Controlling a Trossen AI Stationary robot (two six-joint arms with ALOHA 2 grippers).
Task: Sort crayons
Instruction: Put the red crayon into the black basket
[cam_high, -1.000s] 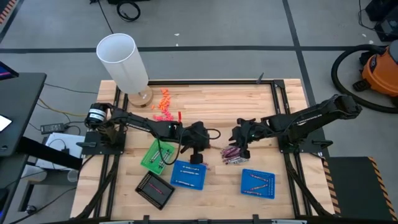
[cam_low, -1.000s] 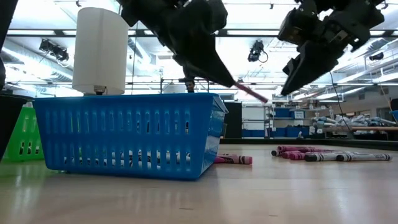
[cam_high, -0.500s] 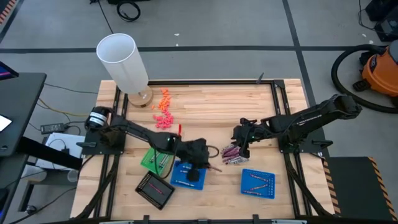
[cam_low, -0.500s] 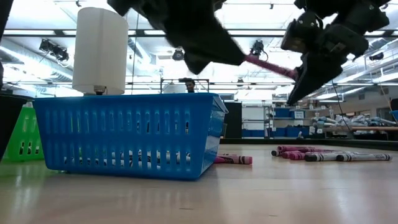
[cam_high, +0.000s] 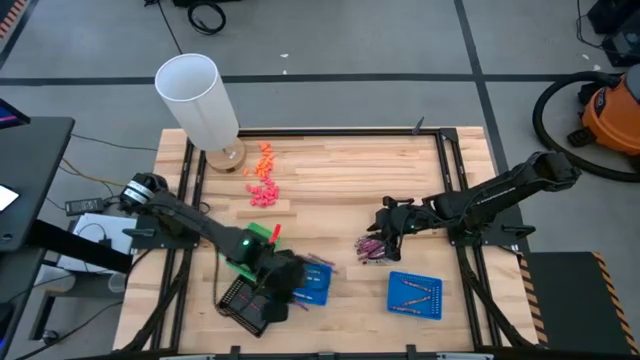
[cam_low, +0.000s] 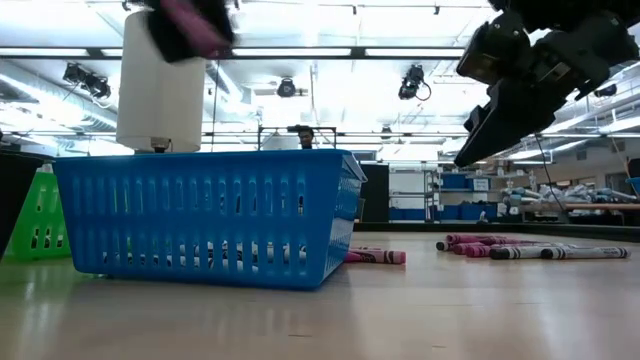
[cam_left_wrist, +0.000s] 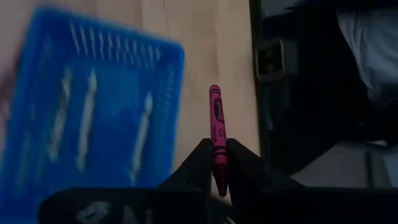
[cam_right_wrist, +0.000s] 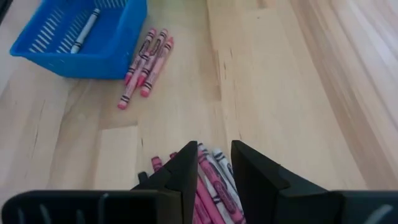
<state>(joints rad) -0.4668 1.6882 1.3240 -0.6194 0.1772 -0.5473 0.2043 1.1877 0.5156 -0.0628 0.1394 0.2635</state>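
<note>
My left gripper (cam_left_wrist: 217, 144) is shut on a pinkish-red crayon (cam_left_wrist: 216, 118), above the near-left side of the left blue tray (cam_high: 312, 284), next to a black tray (cam_high: 247, 306). In the low view it is only a blur at the top left (cam_low: 190, 25). My right gripper (cam_right_wrist: 214, 163) hangs open over the loose pile of crayons (cam_high: 371, 247) lying on the table. The low view shows this gripper (cam_low: 500, 115) well above them. Four more pink crayons (cam_right_wrist: 146, 65) lie beside a blue tray (cam_right_wrist: 81, 37) that holds a grey crayon. My left gripper pinches the crayon near its pointed end between its two fingers. The crayon runs along the fingers and sticks out past their tips. The gripper slants down toward the table, and the crayon is lifted clear of table and trays.
A green tray (cam_high: 250, 246) sits left of the blue one, and another blue tray (cam_high: 414, 293) lies near the right front. A tall white cylinder (cam_high: 200, 100) stands at the far left, with orange and pink bits (cam_high: 262, 180) beside it.
My left gripper has swung with the pink crayon toward the table's near edge and left, from beside the pile to over the blue tray's near-left side. It turned and tipped as it went and stayed shut on the crayon.
</note>
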